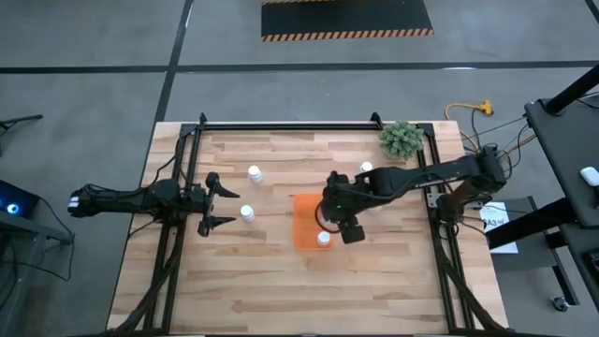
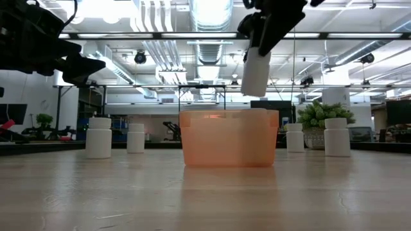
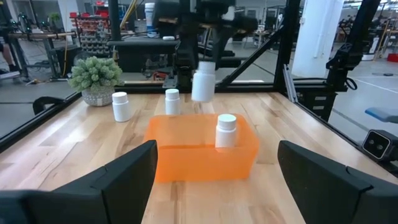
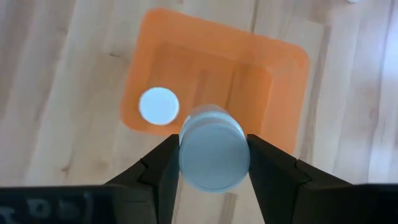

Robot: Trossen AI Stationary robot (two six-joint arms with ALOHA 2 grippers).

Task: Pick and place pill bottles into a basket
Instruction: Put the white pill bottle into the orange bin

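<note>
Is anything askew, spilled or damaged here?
Nothing stands out. The right hand holds a pill bottle above the orange basket; one bottle stands upright inside, the others upright on the table.

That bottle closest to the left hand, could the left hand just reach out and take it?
Probably yes. The left hand is open, and the bottle stands just ahead of it on bare table, upright and apart from everything else. The right hand is busy over the basket.
</note>
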